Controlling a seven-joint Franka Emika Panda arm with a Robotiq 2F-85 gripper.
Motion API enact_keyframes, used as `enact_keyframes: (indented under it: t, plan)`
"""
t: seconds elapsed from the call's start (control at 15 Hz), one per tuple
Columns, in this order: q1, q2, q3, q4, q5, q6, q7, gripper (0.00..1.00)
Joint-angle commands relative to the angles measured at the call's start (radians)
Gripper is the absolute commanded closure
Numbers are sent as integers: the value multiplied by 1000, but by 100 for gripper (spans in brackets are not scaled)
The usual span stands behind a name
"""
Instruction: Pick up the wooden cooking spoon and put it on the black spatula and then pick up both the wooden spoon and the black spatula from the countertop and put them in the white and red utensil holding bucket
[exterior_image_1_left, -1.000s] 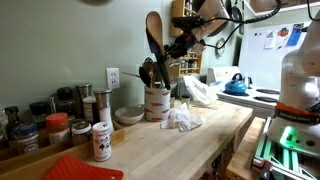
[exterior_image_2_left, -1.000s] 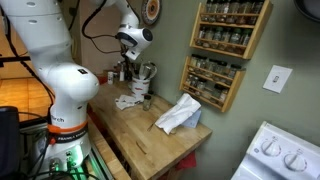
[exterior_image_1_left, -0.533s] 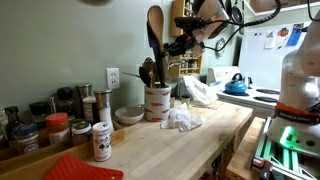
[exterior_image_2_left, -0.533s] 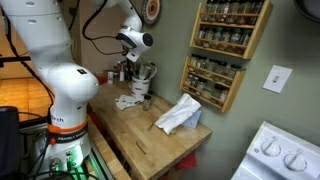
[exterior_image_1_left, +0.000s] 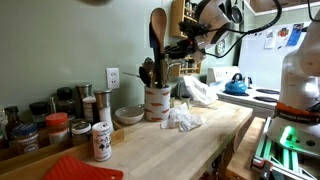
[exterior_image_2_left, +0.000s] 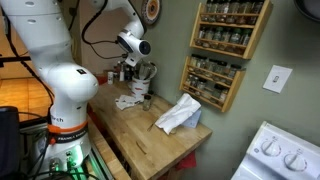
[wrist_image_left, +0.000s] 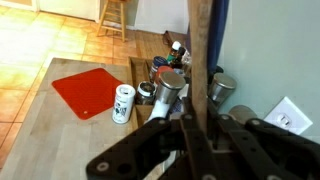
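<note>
My gripper (exterior_image_1_left: 181, 47) is shut on the wooden spoon (exterior_image_1_left: 158, 30) together with the black spatula (exterior_image_1_left: 164, 68) and holds them upright, with their lower ends in the white and red utensil bucket (exterior_image_1_left: 156, 102). The spoon's bowl points up. In the wrist view the wooden handle (wrist_image_left: 199, 50) runs up between the closed fingers (wrist_image_left: 196, 125), with the dark spatula handle (wrist_image_left: 218, 40) right behind it. In an exterior view the gripper (exterior_image_2_left: 133, 68) hangs by the bucket (exterior_image_2_left: 142, 84) at the far end of the counter.
White crumpled cloths (exterior_image_1_left: 184, 118) lie by the bucket. A white bowl (exterior_image_1_left: 129, 115), spice jars (exterior_image_1_left: 58, 127), a white shaker (exterior_image_1_left: 101, 141) and a red mat (exterior_image_1_left: 82, 169) stand on the wooden counter (exterior_image_1_left: 200, 140). A wall spice rack (exterior_image_2_left: 222, 50) hangs at the far side.
My gripper has stayed in nearly the same place, still holding the spoon and spatula in the bucket.
</note>
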Motion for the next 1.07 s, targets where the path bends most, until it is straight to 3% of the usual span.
enact_keyframes:
  t: [0.0, 1.0]
  plan:
    - [-12, -16, -4, -32, 113, -39, -92, 97]
    - [-13, -3, 0, -123, 492, -81, -431, 97]
